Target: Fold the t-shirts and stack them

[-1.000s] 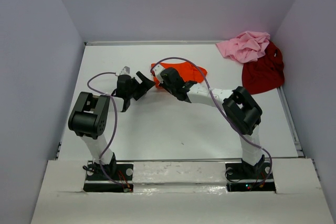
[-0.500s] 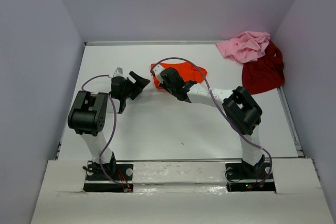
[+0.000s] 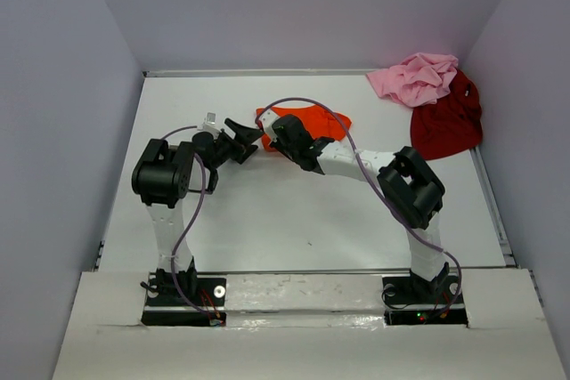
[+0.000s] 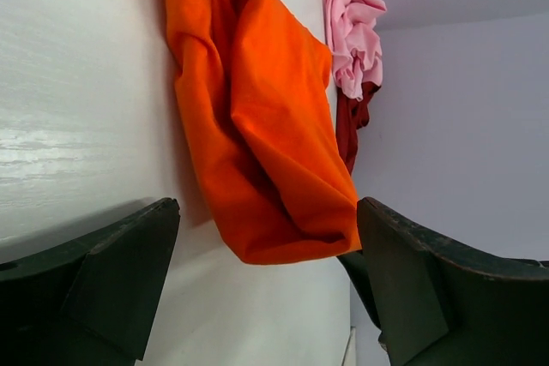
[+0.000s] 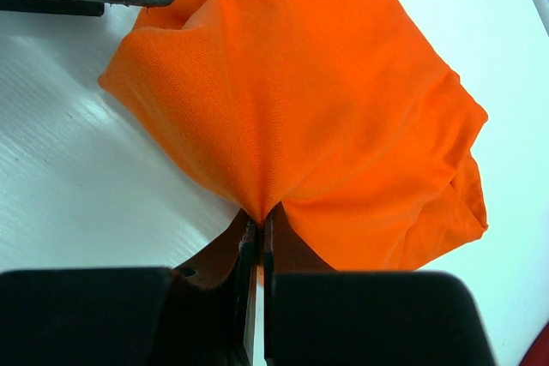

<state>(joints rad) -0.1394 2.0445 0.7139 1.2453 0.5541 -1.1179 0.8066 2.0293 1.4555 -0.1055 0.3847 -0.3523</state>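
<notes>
Between right end effector (image 5: 259,227) tips: orange t-shirt (image 5: 300,100) fold, pinched.

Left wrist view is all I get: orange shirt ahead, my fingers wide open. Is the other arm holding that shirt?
Observer: Yes, the right gripper is shut on a pinched fold of the orange t-shirt.
Operator: Where's my gripper from above?
Observer: The left gripper sits open just beside the shirt's left edge.
Operator: And the other shirts?
Observer: The pink t-shirt lies crumpled in the far right corner, touching the dark red t-shirt.
</notes>
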